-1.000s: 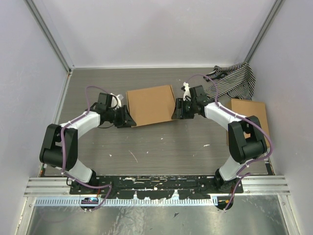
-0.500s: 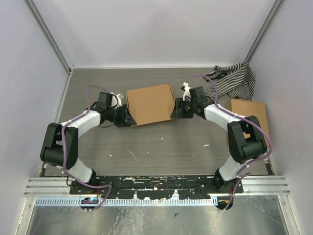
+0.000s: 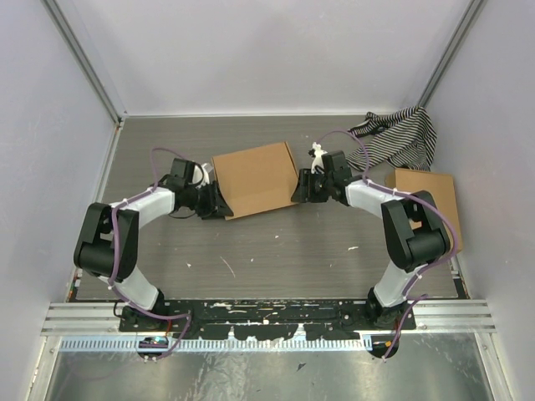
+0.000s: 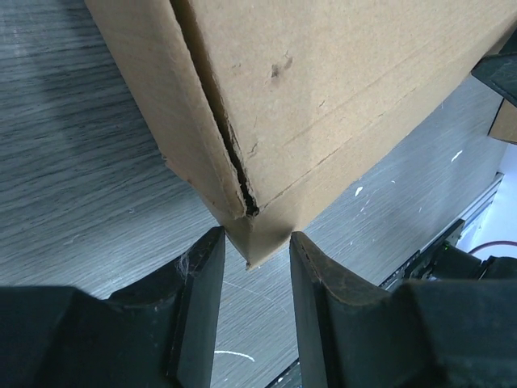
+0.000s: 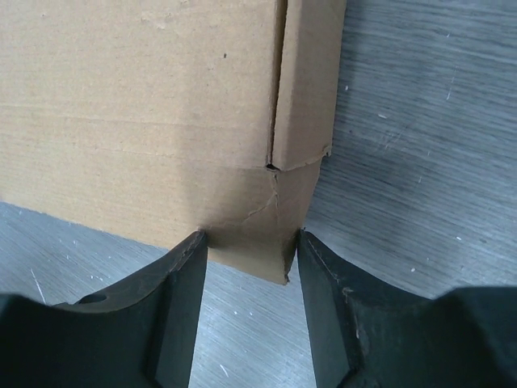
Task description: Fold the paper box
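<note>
The paper box [image 3: 255, 177] lies on the surface [image 3: 276, 251] midway between my arms, with its long axis running left to right. The left jaws pinch its near-left corner and the right jaws pinch its near-right corner, so each arm has its own end and neither is nearer.

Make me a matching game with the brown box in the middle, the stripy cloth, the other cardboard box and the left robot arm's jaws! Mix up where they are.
Things:
1. shallow brown cardboard box
2. black-and-white striped cloth
3. second brown cardboard box
4. left gripper

Places:
A. far right corner of the grey wooden table
B. right edge, beside the right arm
C. jaws around the middle box's near left corner
D. middle of the table

Pairs: 1-D, 2-A, 3-B, 4-C
</note>
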Robot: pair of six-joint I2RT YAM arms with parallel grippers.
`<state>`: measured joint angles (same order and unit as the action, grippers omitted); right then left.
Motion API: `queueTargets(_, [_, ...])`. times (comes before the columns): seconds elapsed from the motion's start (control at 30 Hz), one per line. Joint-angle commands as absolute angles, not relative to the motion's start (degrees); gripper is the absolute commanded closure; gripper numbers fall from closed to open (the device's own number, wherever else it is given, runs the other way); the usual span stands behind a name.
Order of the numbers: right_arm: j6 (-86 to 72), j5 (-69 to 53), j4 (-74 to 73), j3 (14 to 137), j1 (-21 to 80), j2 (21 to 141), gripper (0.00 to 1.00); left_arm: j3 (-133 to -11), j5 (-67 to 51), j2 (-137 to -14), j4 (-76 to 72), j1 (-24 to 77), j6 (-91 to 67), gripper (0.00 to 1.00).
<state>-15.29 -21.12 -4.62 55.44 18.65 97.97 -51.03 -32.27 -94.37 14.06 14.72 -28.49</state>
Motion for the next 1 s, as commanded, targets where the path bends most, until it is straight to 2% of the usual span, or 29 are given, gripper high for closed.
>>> queueTargets(0.0, [-15.88,-19.85,0.43,55.50,19.07,98.93,0.46,-53.04,-31.55,-94.83,13.43,14.67,-27.38,0.55])
queueTargets(0.37, [-16.53,-15.91,-4.32,56.36,19.09,96.59,0.39,-54.88,-17.35,-85.68,22.71,14.66,-25.80,0.42])
queueTargets(0.53, [-16.61,-14.96,-7.46,56.21,19.24,92.02,0.37,-57.41,-10.49,-79.47,27.60,14.68,-25.59,0.42])
queueTargets(0.63, [-17.14,-14.81,-8.32,55.39,20.34,88.73,0.40,-58.91,-11.53,-78.10,23.68,14.77,-27.43,0.45])
queueTargets(0.67, [-17.47,-14.65,-8.38,55.09,21.04,87.73,0.45,-60.18,-12.54,-78.68,22.01,14.95,-28.03,0.47])
queueTargets(0.7, [-17.89,-14.71,-8.29,54.80,22.14,86.96,0.57,-62.05,-13.17,-79.99,20.99,15.50,-28.39,0.48])
queueTargets(0.77, [-18.02,-14.32,-8.60,55.15,24.79,86.46,0.95,-66.33,-12.77,-83.85,18.67,17.33,-28.32,0.50])
queueTargets(0.8, [-17.91,-13.58,-9.06,55.90,26.21,86.79,0.98,-68.95,-13.20,-86.59,17.84,18.16,-28.07,0.50])
queueTargets(0.97, [-17.87,-9.69,-11.72,59.53,28.47,91.03,0.99,-85.76,-14.21,-104.38,17.78,21.98,-26.42,0.50])
